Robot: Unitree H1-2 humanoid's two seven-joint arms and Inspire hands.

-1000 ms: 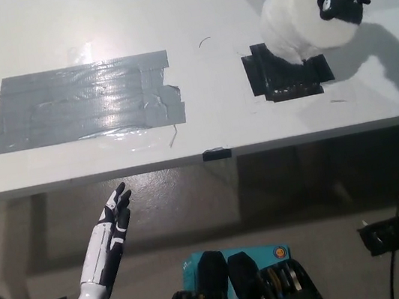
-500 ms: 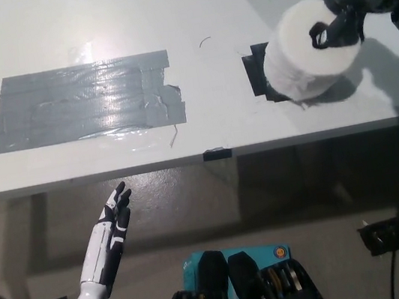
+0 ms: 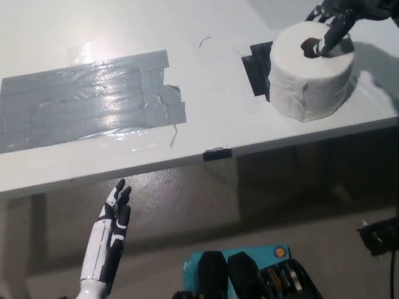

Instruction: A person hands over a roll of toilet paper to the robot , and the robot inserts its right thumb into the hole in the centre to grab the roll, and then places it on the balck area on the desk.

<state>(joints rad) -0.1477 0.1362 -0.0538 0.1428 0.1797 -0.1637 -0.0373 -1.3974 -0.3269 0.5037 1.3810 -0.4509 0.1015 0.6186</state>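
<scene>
The white toilet paper roll (image 3: 313, 82) stands upright on the desk (image 3: 185, 8), hole facing up, covering most of the black tape area (image 3: 256, 72). My black right hand (image 3: 341, 9) hovers at the roll's far right rim. One digit dips into the centre hole while the other fingers are spread and lifted off the paper. My white left hand (image 3: 112, 228) rests open at the lower left, below the desk's front edge.
A large patch of grey tape (image 3: 81, 100) lies on the desk's left half. A small black clip (image 3: 216, 153) sits on the front edge. Cables and a black bracket (image 3: 384, 235) are on the floor at lower right.
The roll came down from a tilted, lifted pose to stand flat on the black area. The right hand's fingers have released its side and spread apart. The left hand stayed put.
</scene>
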